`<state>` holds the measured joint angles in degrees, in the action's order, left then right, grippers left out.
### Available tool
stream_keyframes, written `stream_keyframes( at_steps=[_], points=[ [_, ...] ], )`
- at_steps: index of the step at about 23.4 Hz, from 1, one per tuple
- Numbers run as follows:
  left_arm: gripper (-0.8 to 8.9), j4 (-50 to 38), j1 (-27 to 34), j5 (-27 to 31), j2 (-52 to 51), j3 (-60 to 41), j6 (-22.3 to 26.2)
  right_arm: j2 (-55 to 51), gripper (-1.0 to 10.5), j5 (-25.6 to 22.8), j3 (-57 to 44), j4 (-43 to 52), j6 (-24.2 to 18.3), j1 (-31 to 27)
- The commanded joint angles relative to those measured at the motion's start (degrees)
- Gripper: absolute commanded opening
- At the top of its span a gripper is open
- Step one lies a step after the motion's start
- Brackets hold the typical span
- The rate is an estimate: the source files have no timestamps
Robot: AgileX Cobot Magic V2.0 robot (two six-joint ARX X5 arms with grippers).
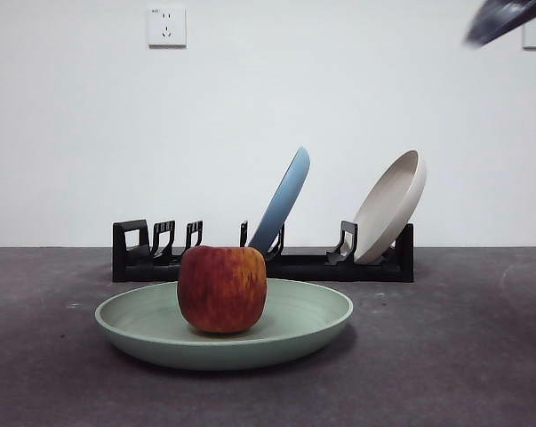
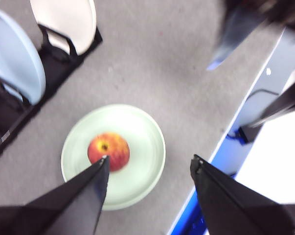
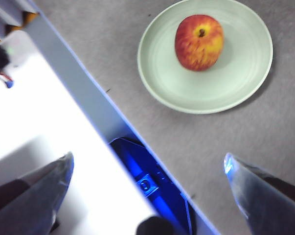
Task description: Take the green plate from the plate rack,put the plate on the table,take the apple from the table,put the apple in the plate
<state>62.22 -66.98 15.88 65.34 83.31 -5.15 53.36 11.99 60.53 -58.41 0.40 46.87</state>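
The green plate (image 1: 312, 331) lies flat on the table (image 1: 445, 356) in front of the plate rack (image 1: 339, 265). The apple (image 1: 221, 289) sits upright in the plate, a little left of its middle. In the left wrist view, my left gripper (image 2: 149, 161) is open and empty, high above the plate (image 2: 142, 142) and the apple (image 2: 108, 151). In the right wrist view, my right gripper (image 3: 148, 161) is open and empty, high over the table's near edge, away from the plate (image 3: 235, 73) and the apple (image 3: 198, 41).
The rack holds a blue plate (image 1: 284, 200) and a cream-white plate (image 1: 392, 206), both leaning on edge; they also show in the left wrist view, blue (image 2: 15, 58) and cream (image 2: 64, 19). A blurred black arm tip (image 1: 503, 18) shows at the front view's top right corner.
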Motion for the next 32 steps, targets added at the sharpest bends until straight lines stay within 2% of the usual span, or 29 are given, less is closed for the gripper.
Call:
stream_keyframes(
  at_steps=[1, 4, 6, 7, 9, 10, 12, 32],
  points=[
    [2.83, 1.77, -0.04, -1.70, 0.02, 0.02, -1.27, -2.78, 6.6, 0.15, -0.46, -3.78, 2.78, 0.13],
    [2.78, 3.48, -0.04, -5.07, 0.02, 0.02, -1.29, -4.52, 6.3, 0.13, -0.46, -8.02, 3.56, 0.13],
    [2.60, 4.33, -0.04, -7.30, 0.02, 0.02, -1.31, -5.01, 5.3, 0.15, -0.46, -10.47, 4.00, 0.13],
    [2.14, 4.55, -0.04, -8.04, 0.02, 0.02, -1.31, -5.07, 4.9, 0.15, -0.46, -11.19, 4.09, 0.13],
    [0.76, 4.79, -0.04, -9.51, 0.02, 0.02, -1.31, -5.07, 3.4, 0.17, -0.46, -12.07, 4.09, 0.13],
    [-0.04, 4.83, -0.04, -10.36, 0.02, 0.02, -1.31, -5.05, 2.0, 0.17, -0.46, -12.28, 4.09, 0.13],
    [-0.09, 5.07, -0.04, -11.76, 0.02, 0.02, -1.31, -5.05, -0.3, 0.15, -0.46, -12.28, 3.96, 0.13],
    [-0.03, 5.18, -0.04, -11.52, 0.02, 0.02, -1.07, -5.16, 0.0, -0.33, -0.46, -10.62, 5.07, 0.07]
  ],
)
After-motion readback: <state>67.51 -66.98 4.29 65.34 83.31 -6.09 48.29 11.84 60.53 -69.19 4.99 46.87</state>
